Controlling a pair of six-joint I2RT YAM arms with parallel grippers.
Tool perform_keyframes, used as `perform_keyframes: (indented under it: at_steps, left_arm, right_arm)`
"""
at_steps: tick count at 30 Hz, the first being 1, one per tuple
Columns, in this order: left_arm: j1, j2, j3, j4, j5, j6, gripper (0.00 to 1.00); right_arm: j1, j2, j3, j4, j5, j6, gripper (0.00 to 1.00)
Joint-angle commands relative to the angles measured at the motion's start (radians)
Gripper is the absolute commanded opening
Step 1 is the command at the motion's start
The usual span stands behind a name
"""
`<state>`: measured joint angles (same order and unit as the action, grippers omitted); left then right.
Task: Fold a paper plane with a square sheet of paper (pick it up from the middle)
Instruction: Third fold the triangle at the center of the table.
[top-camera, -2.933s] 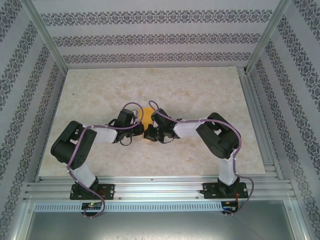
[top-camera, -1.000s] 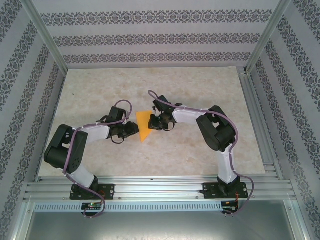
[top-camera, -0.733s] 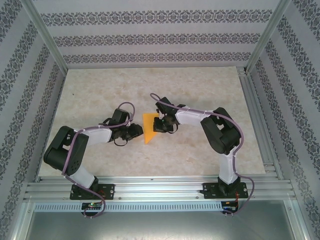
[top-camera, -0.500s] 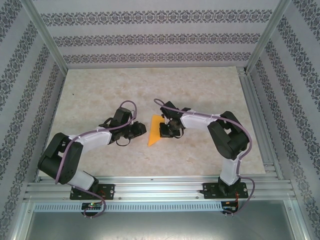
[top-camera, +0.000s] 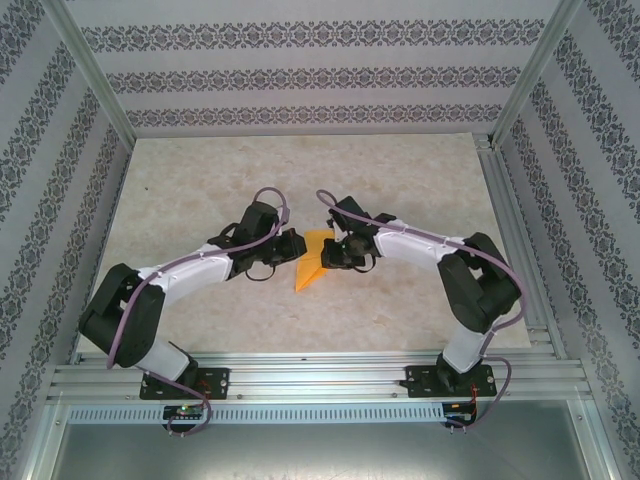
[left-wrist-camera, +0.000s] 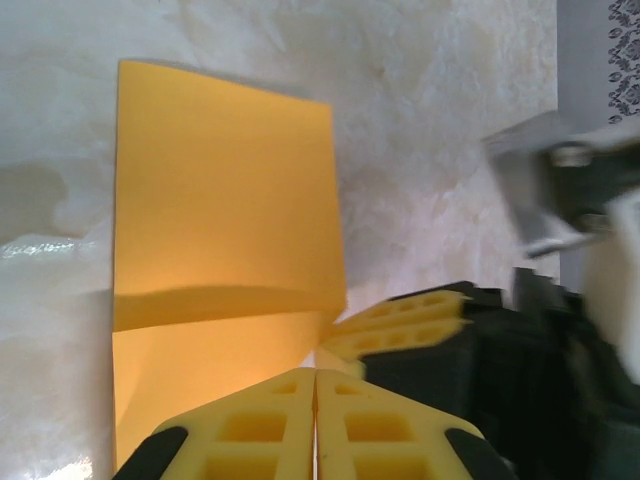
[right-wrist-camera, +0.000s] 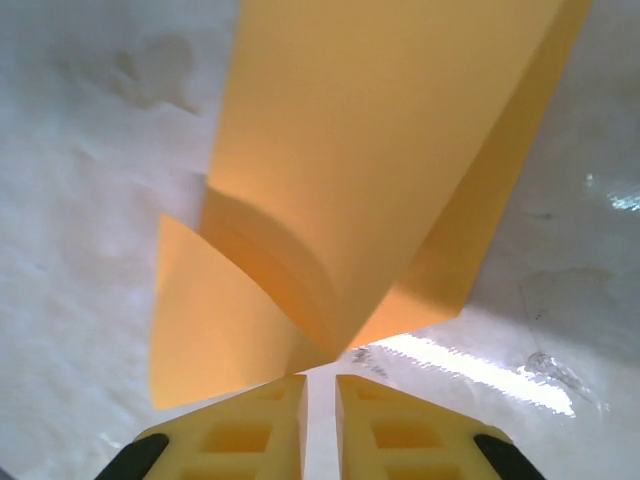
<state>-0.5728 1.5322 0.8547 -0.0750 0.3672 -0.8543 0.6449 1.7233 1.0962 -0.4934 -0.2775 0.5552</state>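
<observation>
Pale marbled table (top-camera: 400, 180) with patterned walls (top-camera: 320, 75) around it. From above, the folded paper (top-camera: 312, 262) sits at mid-table as a narrow orange wedge, its point toward the near edge. The left gripper (top-camera: 296, 248) meets its left edge and the right gripper (top-camera: 332, 254) its right edge, head to head across it, probably so one can steady the paper while the other works a fold. Half a second ago the left gripper stood apart from the paper. It has since closed in, and both arms have shifted slightly to the right.

From the left wrist, the folded paper (left-wrist-camera: 220, 190) shows a flat upper panel and a lower flap, divided by a shaded crease. The left gripper (left-wrist-camera: 315, 378) has its fingers nearly together with a small gap, tips at the lower flap. Whether any paper is caught between them I cannot tell. The right gripper's fingers (left-wrist-camera: 400, 322) come in from the side to the flap's corner.

From the right wrist, the folded paper (right-wrist-camera: 380, 130) rises off the table (right-wrist-camera: 80, 150), and its curled layers narrow to a corner at the right gripper (right-wrist-camera: 320, 385). Those fingers are nearly together just short of that corner, with nothing held between them.
</observation>
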Motion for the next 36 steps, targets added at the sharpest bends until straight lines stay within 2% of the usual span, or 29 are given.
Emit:
perform_keyframes:
  at_steps: [1,4,7,12,15,21,36]
  left_arm:
    - [-0.01,0.05,0.053,-0.04,0.045,0.023,0.09]
    - [-0.01,0.076,0.056,-0.029,0.079,0.044,0.08]
    - [-0.013,0.113,0.067,-0.039,0.12,0.071,0.06]
    - [-0.017,0.107,0.051,-0.026,0.15,0.081,0.05]
    - [-0.018,0.12,0.083,-0.097,0.168,0.144,0.05]
    - [-0.018,0.177,0.114,-0.209,0.057,0.22,0.03]
    - [-0.019,0.275,0.097,-0.131,0.043,0.217,0.02]
  right_arm:
    - [-0.022,-0.096,-0.053,0.075,0.034,0.074,0.21]
    - [-0.062,-0.142,-0.138,0.123,0.06,0.125,0.25]
    - [-0.091,-0.148,-0.185,0.174,0.026,0.158,0.26]
    - [-0.087,-0.117,-0.196,0.214,-0.014,0.183,0.27]
    - [-0.077,-0.097,-0.196,0.23,-0.017,0.195,0.27]
    - [-0.066,-0.05,-0.2,0.286,-0.054,0.234,0.29]
    - [-0.047,0.016,-0.2,0.327,-0.078,0.268,0.32]
